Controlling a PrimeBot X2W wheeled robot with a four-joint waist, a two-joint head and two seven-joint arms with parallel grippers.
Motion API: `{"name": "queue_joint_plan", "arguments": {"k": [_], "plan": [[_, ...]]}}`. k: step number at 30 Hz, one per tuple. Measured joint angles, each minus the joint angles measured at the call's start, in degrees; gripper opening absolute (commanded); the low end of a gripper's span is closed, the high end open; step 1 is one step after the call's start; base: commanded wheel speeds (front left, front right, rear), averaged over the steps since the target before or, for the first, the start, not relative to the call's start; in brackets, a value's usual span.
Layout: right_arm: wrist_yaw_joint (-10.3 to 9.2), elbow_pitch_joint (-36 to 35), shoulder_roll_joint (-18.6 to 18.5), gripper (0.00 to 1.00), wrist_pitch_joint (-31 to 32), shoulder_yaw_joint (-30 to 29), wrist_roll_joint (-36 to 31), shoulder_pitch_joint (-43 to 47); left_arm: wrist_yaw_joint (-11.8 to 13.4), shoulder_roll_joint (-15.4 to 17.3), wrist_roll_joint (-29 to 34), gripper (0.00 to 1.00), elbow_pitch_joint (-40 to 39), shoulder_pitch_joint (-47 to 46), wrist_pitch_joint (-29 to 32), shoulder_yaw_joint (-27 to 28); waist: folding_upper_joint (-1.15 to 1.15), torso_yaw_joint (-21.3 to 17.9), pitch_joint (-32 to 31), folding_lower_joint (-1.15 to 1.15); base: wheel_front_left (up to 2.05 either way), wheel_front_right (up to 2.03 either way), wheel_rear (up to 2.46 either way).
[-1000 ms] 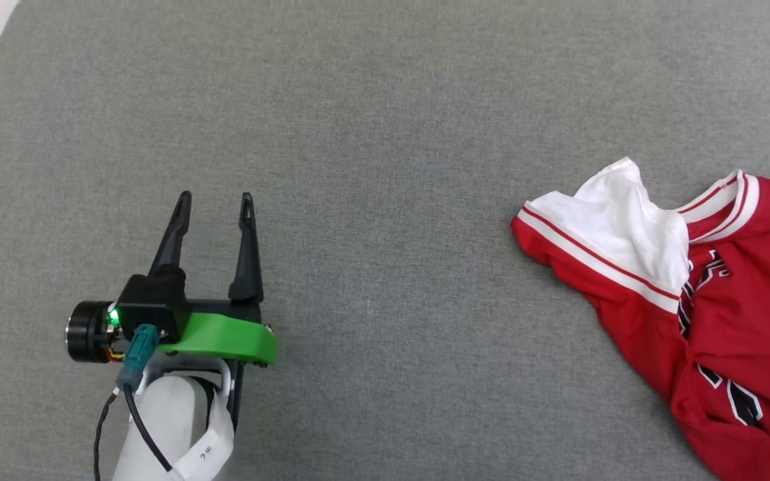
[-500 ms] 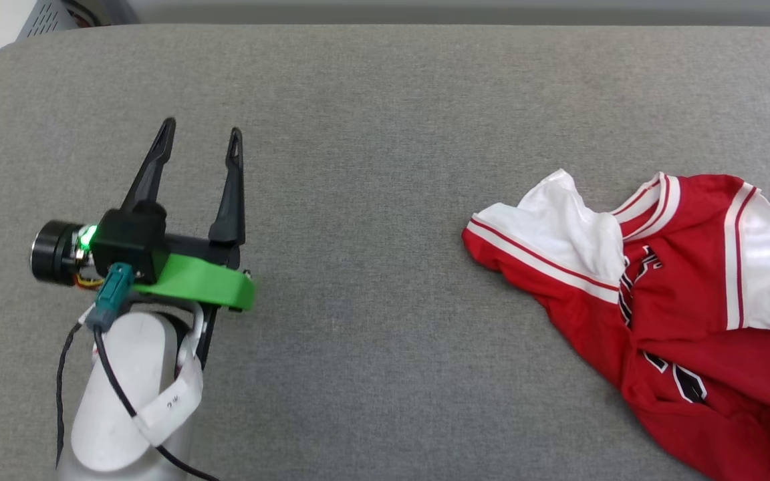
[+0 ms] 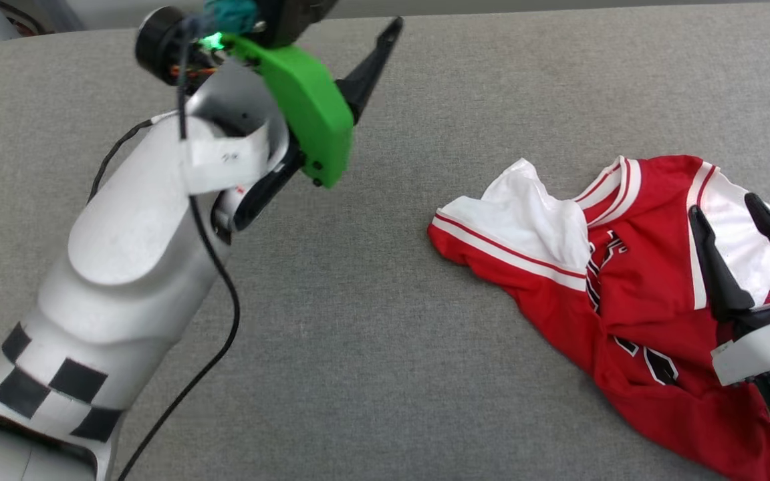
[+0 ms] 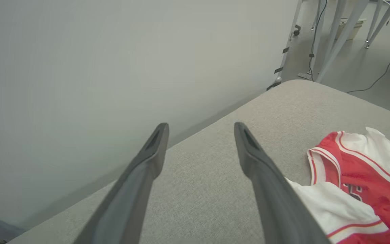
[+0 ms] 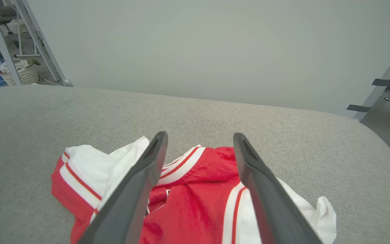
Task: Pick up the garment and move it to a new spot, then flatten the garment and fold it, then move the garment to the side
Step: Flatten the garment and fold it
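The garment [image 3: 632,314] lies crumpled at the right of the surface [image 3: 425,374], running diagonally from its far left sleeve to the near right. The right hand [image 3: 722,204] hangs over it, open and empty. The left hand [image 4: 200,125], also open, is well apart to the left.

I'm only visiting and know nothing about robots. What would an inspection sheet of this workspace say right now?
surface: grey fabric-covered table, smooth, with rounded corners.
job's things: red jersey with white sleeves, crumpled at the robot's right, not flattened or folded.
clutter: nothing seen.
grippers: left gripper open, raised over bare table, holding nothing; right gripper open over the jersey, not gripping it.
cables: black cable runs along the left forearm; a second cable lies on the floor.
surroundings: pale wall, metal frame legs, woven basket on the floor.
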Motion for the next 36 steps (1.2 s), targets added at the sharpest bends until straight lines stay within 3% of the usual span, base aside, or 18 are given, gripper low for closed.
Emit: {"name": "queue_joint_plan", "arguments": {"k": [6, 10, 18, 21, 23, 24, 30, 36], "plan": [[0.0, -0.5, 0.6, 1.0, 1.2, 0.8, -0.9, 0.8, 0.0, 0.1, -12.5, 1.0, 3.3, -9.0, 17.3, -14.9, 0.0, -1.5, 1.7, 0.0, 0.0, 0.0, 0.0], [0.0, -0.2, 1.0, 1.0, 1.3, 2.1, -1.2, 0.6, 0.0, -0.6, -18.6, 1.0, 5.9, -11.8, 24.4, -22.6, 0.0, -2.5, 3.2, 0.0, 0.0, 0.0, 0.0], [0.0, 2.0, 1.3, 1.0, 0.4, 5.0, -1.6, -3.0, 0.0, -1.6, -24.6, 1.0, 11.7, -13.9, 26.6, -31.6, 0.0, -5.0, 7.0, 0.0, 0.0, 0.0, 0.0], [0.0, 5.0, 1.6, 1.0, -1.3, 7.0, -1.9, -5.6, 0.0, -1.7, -22.7, 1.0, 13.9, -14.0, 27.9, -35.4, 0.0, -6.8, 10.5, 0.0, 0.0, 0.0, 0.0], [0.0, 5.8, 1.7, 1.0, -1.7, 7.4, -2.2, -6.3, 0.0, -1.5, -20.8, 1.0, 13.3, -13.8, 28.4, -35.0, 0.0, -7.3, 11.2, 0.0, 0.0, 0.0, 0.0], [0.0, 6.7, 1.5, 1.0, -2.2, 7.4, -2.4, -6.3, 0.0, -1.4, -20.0, 0.0, 11.6, -13.6, 28.1, -34.7, 0.0, -7.6, 11.7, 0.0, 0.0, 0.0, 0.0], [0.0, 7.8, 1.2, 1.0, -2.3, 7.0, -2.8, -6.2, 0.0, 0.7, -21.3, 0.0, 7.1, -12.2, 20.8, -36.0, 0.0, -6.7, 10.5, 0.0, 0.0, 0.0, 0.0], [0.0, 8.1, 0.9, 1.0, -2.3, 5.4, -2.9, -4.2, 0.0, 8.0, -24.7, 0.0, 5.1, -12.2, 13.8, -36.5, 0.0, -4.0, 7.7, 0.0, 0.0, 0.0, 0.0]]}}
